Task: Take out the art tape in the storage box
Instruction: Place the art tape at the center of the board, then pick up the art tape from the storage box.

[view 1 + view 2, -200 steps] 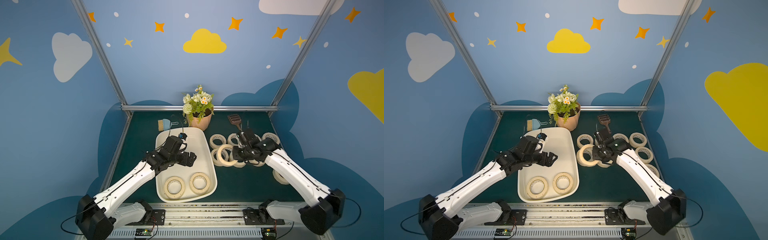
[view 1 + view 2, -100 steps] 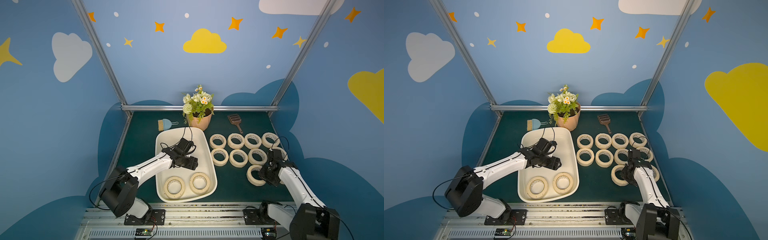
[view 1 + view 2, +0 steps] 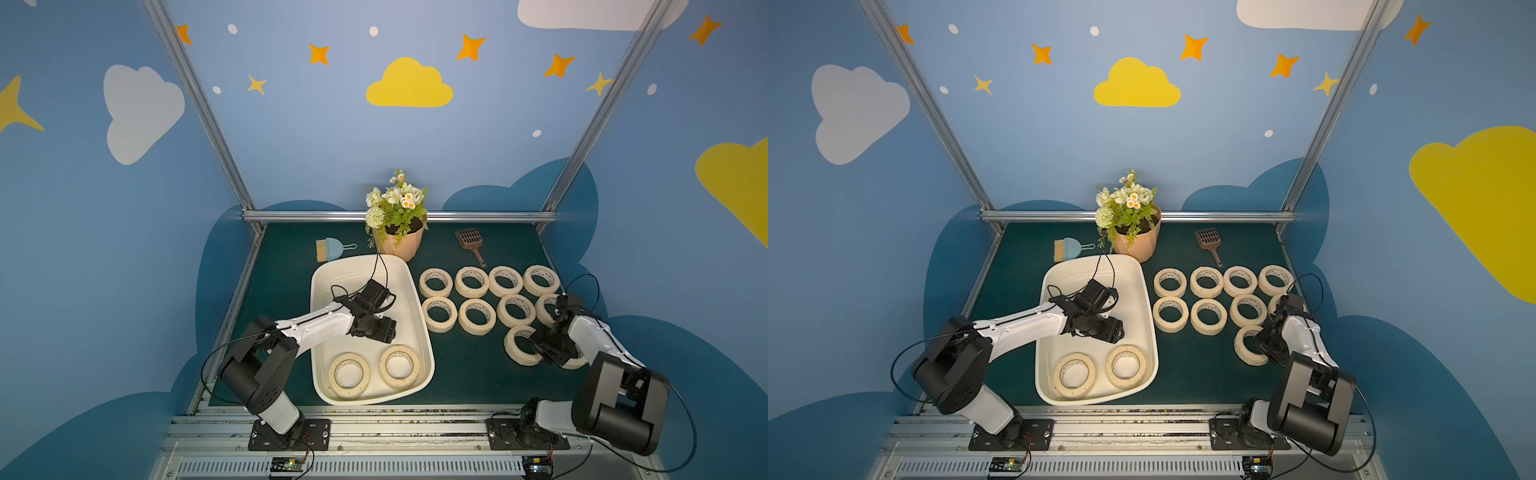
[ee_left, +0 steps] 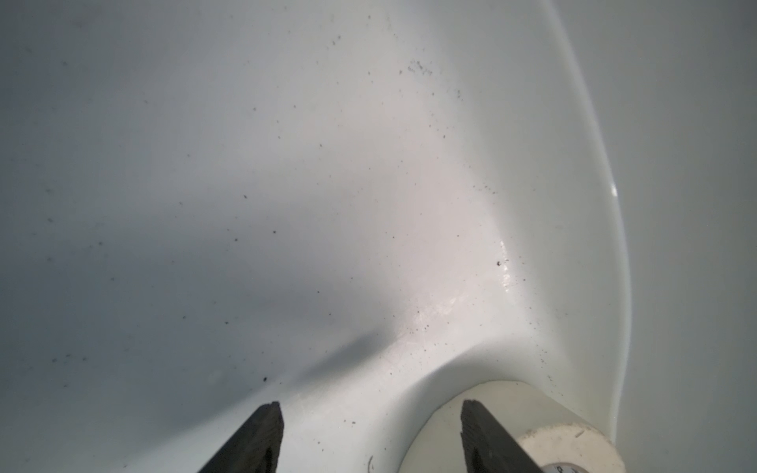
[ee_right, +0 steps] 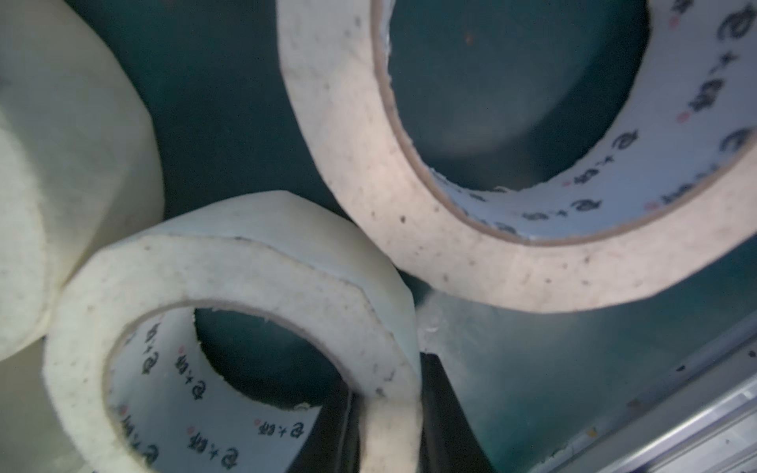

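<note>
Over the storage box [image 3: 349, 270], the left gripper [image 4: 370, 413] hung spread.
The right gripper [image 5: 387, 381] sat around one art tape roll's [image 5: 229, 278] side, squeeze unclear; lifting away could drag it.

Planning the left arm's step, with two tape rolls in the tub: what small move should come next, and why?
Probably lower the left gripper onto the nearer art tape roll in the storage box, one finger inside its ring. The gripper is open and empty over the box floor, with that roll's edge beside one finger in the wrist view.
</note>
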Controlling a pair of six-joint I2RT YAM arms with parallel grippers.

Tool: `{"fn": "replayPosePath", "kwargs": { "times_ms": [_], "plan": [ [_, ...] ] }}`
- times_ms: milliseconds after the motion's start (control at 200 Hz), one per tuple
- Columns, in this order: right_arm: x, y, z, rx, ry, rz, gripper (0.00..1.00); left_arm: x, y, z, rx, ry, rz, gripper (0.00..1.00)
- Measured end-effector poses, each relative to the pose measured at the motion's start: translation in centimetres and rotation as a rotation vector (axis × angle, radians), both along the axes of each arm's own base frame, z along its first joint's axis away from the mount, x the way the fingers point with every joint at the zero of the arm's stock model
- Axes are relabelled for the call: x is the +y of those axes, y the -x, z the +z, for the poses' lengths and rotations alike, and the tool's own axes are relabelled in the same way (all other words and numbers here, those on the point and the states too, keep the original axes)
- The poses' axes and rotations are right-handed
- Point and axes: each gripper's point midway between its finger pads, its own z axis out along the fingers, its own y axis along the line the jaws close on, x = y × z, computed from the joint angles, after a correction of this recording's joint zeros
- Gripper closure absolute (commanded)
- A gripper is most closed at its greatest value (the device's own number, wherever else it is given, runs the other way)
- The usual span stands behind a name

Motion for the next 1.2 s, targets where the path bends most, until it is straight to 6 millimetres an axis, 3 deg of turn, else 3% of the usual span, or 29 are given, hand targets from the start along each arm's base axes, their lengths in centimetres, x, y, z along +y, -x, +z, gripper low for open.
{"fn": "replayPosePath", "kwargs": {
  "times_ms": [95,295,491,646,711,766,896,1011,1111,1201],
  "plan": [
    [-0.2,-0.6,0.5,-0.017,0.005,0.027,0.30,0.0,0.1,-0.7,0.014,-0.009,0.001,0.32],
    [1.3,-0.9,3.0,-0.090,0.035,0.128,0.28,-0.2,0.3,-0.9,0.027,-0.004,-0.004,0.38],
    [7.5,-2.7,7.4,-0.242,0.019,0.377,0.28,-1.0,1.2,-1.0,0.041,0.000,-0.024,0.36],
    [11.5,-3.0,9.3,-0.236,0.000,0.539,0.28,-1.7,1.9,-0.9,0.045,0.004,-0.034,0.25],
    [12.6,-3.1,9.6,-0.222,-0.002,0.588,0.28,-1.6,2.1,-0.4,0.036,-0.004,-0.027,0.16],
    [13.4,-3.0,9.8,-0.209,-0.001,0.622,0.28,-1.3,2.4,0.3,0.024,-0.011,-0.017,0.14],
    [14.5,-2.5,9.6,-0.174,0.004,0.678,0.29,-0.5,3.1,3.1,-0.028,0.004,-0.011,0.18],
    [15.2,-2.0,9.3,-0.147,0.005,0.716,0.29,-0.9,3.6,4.6,-0.052,0.043,-0.025,0.23],
    [16.2,-1.6,9.2,-0.124,0.000,0.768,0.29,-1.9,4.9,3.8,-0.023,0.039,-0.068,0.28],
    [17.6,-1.1,9.3,-0.112,-0.011,0.836,0.29,-2.3,6.3,1.4,0.040,-0.007,-0.102,0.34]
  ]
}}
